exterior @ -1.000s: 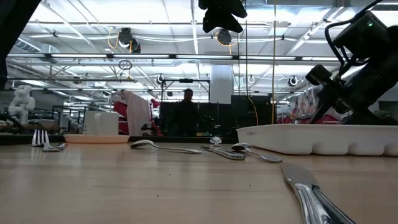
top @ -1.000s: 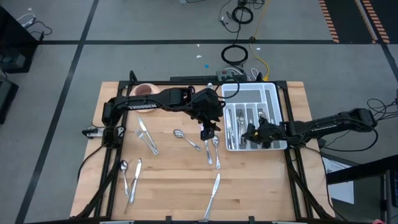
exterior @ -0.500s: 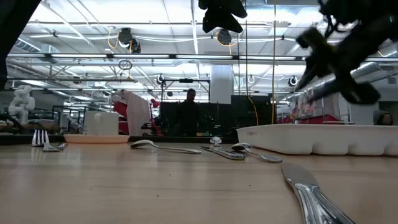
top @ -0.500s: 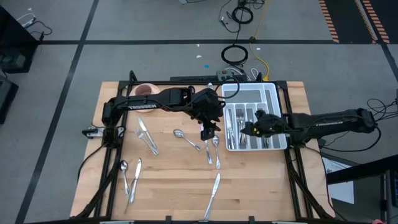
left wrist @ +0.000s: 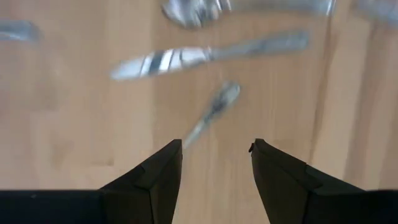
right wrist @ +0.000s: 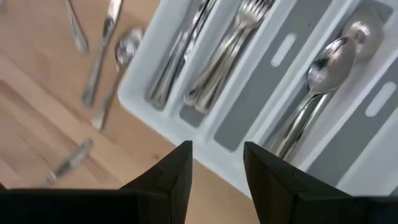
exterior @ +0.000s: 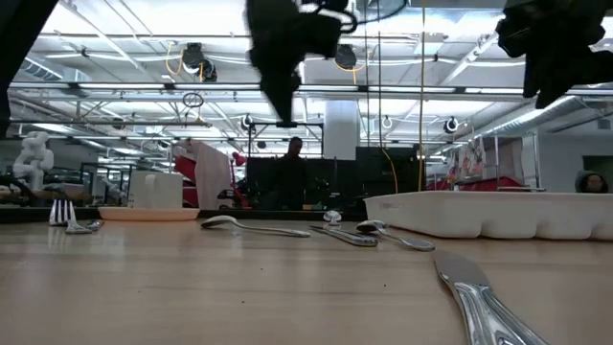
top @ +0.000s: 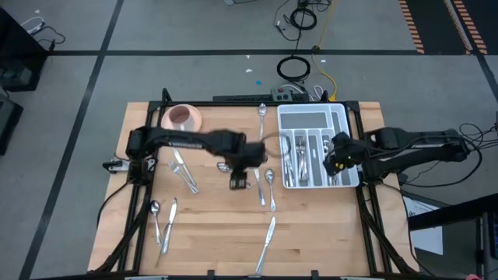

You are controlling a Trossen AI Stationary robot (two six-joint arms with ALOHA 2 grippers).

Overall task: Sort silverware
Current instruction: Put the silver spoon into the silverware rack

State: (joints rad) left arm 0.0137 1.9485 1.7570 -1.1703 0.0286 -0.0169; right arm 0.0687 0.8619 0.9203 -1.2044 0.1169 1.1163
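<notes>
Loose silverware lies flat on the wooden table: a spoon and a knife near the middle, another knife by the near edge, and several pieces at the left. My left gripper hangs open above the table, pointing down over a spoon's handle, with a knife beyond it. My right gripper hangs open and empty above the white tray, over its near rim. The tray holds knives, forks and spoons.
A pink saucer with a cup stands at the far left. One spoon lies by the far edge, left of the tray. In the low view a knife lies close to the near edge. A person stands in the room behind.
My left gripper has come down and toward the table's near left, tipping to point more steeply down over the loose pieces. My right gripper has risen out of the tray, drawn back toward the table's right edge and rolled about its own line. No silverware has moved.
</notes>
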